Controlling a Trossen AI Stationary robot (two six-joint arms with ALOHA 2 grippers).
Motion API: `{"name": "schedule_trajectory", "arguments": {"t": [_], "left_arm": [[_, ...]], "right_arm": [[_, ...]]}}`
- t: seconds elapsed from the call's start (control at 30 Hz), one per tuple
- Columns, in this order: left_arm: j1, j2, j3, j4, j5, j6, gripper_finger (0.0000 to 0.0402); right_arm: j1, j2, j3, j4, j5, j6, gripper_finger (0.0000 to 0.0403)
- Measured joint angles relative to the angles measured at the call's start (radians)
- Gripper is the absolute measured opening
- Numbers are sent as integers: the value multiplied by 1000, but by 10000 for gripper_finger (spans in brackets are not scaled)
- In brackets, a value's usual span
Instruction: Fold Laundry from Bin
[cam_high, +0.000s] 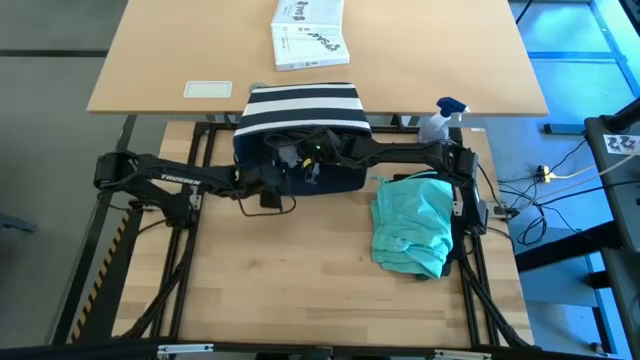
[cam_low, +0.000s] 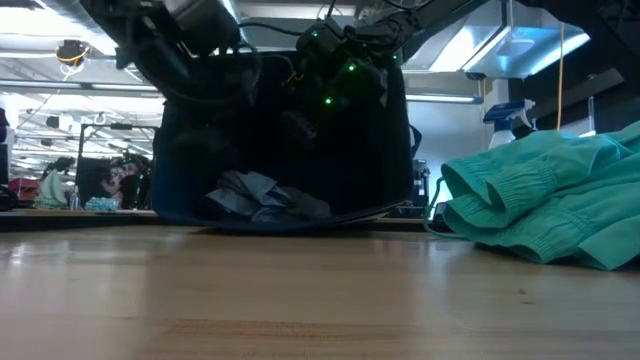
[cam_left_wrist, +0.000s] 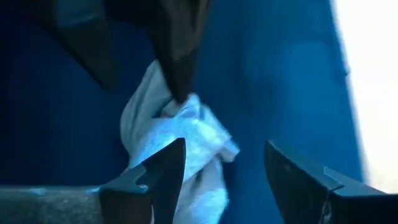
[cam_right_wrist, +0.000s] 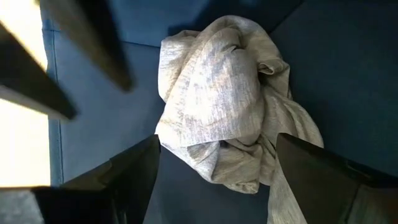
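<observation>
The navy bin (cam_high: 300, 110), white stripes round its base, lies tipped at the table's far middle, its opening toward the near edge. A bunched grey garment (cam_right_wrist: 217, 93) rests on the bin's lower wall (cam_low: 265, 198). Both grippers reach into the bin. My right gripper (cam_right_wrist: 214, 180) is open, one finger on either side of the grey bunch. My left gripper (cam_left_wrist: 224, 180) is open just beside the same cloth (cam_left_wrist: 186, 137). A teal piece (cam_high: 412, 225) lies crumpled on the table's right part. My left gripper is open with one finger (cam_left_wrist: 165, 171) in front of the grey cloth's edge; I cannot tell whether it touches. My right gripper slants down over the bunch, and one fingertip (cam_left_wrist: 180, 87) stands at the cloth's top; I cannot tell whether it touches.
A spray bottle (cam_high: 440, 118) stands at the table's far right corner. On the lighter table beyond lie a white printed box (cam_high: 308, 32) and a small white card (cam_high: 208, 89). Bare wood stretches along the near half of my table (cam_high: 280, 280).
</observation>
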Motion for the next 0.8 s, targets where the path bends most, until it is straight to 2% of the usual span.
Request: {"name": "schedule_trajectory", "arguments": {"t": [0.2,0.47,0.57,0.7,0.8], "left_arm": [[109,92,-7,66,0,77,216],[223,204,-7,225,-12,80,201],[239,214,-7,250,-11,106,153],[237,213,-7,256,-3,113,34],[236,211,-7,261,27,107,10]], "right_arm": [[0,0,0,0,2,1,321],[0,0,0,-3,3,3,321],[0,0,0,-1,13,2,321],[0,-8,0,15,68,2,321],[0,-41,0,22,70,2,321]]}}
